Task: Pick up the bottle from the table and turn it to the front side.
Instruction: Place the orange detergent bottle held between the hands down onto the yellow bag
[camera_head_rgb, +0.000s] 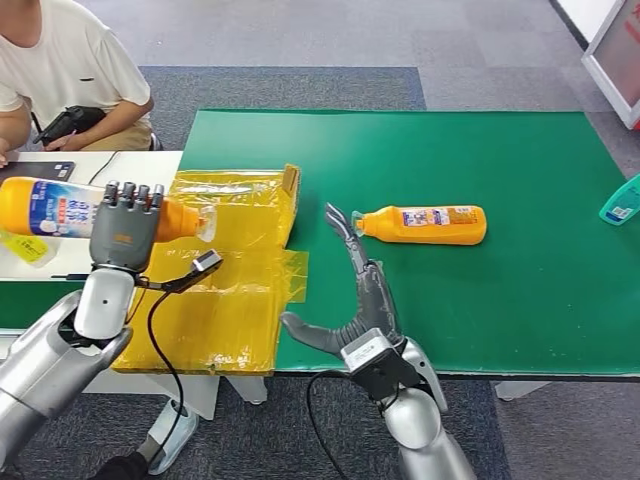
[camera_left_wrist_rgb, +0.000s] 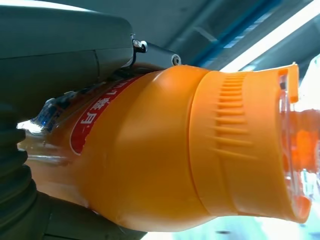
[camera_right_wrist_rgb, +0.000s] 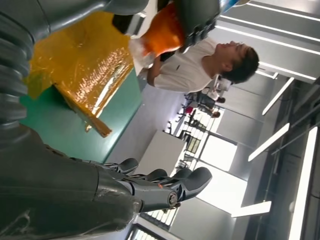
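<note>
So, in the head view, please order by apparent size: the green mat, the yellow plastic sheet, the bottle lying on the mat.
1. green mat
2. yellow plastic sheet
3. bottle lying on the mat

My rig: silver arms, dark grey hands.
My left hand has an orange-lettered back plate; my right hand wears a pale label at the wrist. Black cables loop below both wrists, and grey ribbed covers sleeve them.

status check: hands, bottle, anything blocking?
Left hand holds orange bottle lying sideways above the table. Right hand open, fingers spread, short of second orange bottle on green mat. Nothing blocking.
</note>
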